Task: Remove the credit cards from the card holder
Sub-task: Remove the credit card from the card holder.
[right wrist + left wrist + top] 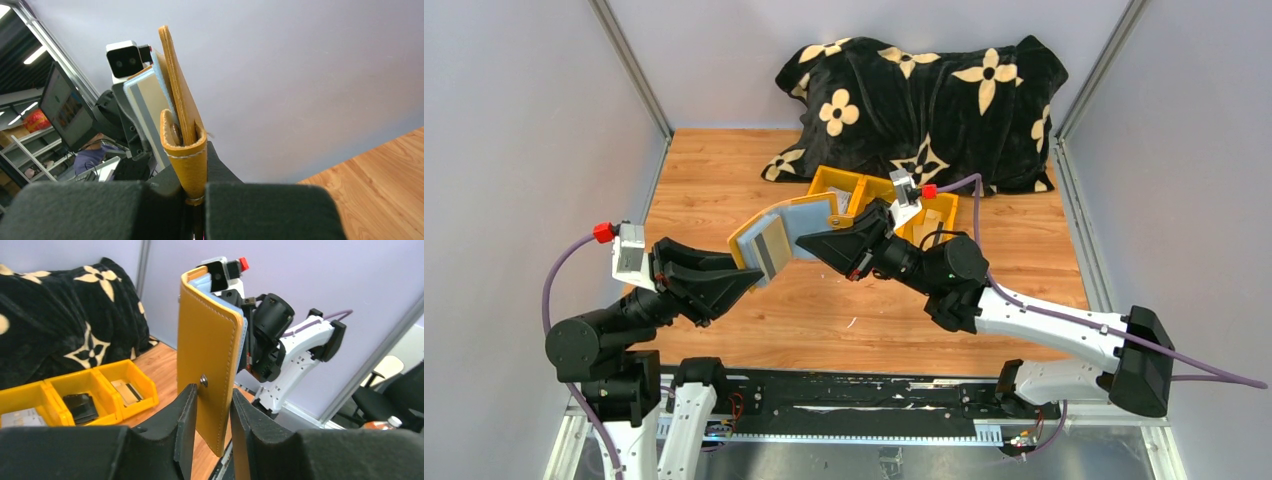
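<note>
Between the two tools, above the bench (pixel 984 300), the card holder (pixel 792 232) hangs spread open, its long axis running tool to tool. Right tool (pixel 803 242) is clamped on one leaf's edge. Left tool (pixel 747 281) stands narrow around the other leaf (grip unclear), nearest a striped credit card (pixel 770 251). Both arms reach inward, forearms low.

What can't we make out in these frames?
Card count: top view shows one striped card in the holder; sleeves may hide others.
Grip of the left gripper: left wrist view, holder between its fingers, contact unclear.
Yellow bin: right arm covers most of it from the top; partly cut off in left wrist view.
</note>
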Controlling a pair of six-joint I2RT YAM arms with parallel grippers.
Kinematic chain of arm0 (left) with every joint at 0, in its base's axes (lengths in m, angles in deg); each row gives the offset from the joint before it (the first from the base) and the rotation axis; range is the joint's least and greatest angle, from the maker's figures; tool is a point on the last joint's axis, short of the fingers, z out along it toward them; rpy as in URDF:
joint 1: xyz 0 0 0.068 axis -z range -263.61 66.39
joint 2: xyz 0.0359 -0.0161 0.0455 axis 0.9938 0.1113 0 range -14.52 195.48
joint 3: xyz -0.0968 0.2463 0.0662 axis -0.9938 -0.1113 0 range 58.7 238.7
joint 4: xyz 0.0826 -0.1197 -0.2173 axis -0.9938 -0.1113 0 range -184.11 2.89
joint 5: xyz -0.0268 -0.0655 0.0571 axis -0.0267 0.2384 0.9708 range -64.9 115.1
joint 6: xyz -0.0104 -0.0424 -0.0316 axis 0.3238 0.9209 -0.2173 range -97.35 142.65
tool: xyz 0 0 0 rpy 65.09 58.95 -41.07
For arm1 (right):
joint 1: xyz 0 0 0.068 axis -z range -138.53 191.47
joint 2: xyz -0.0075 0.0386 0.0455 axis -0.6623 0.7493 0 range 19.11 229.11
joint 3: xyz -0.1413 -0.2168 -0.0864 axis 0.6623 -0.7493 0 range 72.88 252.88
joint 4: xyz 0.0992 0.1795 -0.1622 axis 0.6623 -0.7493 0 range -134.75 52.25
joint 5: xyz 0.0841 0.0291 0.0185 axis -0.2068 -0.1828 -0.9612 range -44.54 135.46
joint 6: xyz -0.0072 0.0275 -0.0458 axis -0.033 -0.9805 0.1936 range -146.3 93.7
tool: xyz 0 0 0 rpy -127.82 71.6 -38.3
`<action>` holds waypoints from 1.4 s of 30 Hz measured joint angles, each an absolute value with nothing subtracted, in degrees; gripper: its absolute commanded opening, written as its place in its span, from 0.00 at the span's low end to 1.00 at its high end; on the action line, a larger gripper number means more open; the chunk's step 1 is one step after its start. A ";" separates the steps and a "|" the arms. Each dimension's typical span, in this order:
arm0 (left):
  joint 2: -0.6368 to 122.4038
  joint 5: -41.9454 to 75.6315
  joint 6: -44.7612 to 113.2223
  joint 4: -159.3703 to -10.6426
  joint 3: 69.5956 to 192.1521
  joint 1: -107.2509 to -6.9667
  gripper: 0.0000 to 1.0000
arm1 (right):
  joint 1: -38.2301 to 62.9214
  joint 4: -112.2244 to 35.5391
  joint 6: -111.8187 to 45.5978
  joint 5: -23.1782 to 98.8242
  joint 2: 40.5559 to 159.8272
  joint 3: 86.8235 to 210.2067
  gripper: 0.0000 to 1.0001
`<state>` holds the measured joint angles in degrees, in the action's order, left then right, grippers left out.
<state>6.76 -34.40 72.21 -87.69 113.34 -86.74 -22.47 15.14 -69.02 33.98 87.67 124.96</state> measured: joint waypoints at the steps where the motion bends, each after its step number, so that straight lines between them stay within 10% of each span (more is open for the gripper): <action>1: 6.60 -33.61 71.49 -88.37 113.36 -86.74 0.40 | -22.54 15.75 -69.39 34.20 87.75 124.89 0.00; 24: 8.66 -31.91 75.51 -85.66 112.37 -86.74 0.37 | -23.15 21.45 -73.56 33.34 89.52 124.65 0.00; 35: 11.15 -31.38 76.91 -84.72 112.37 -86.68 0.09 | -23.61 21.95 -73.69 33.13 90.16 124.67 0.00; 42: 11.45 -30.97 74.42 -87.06 112.59 -86.68 0.00 | -23.23 20.42 -74.72 32.56 90.18 124.67 0.55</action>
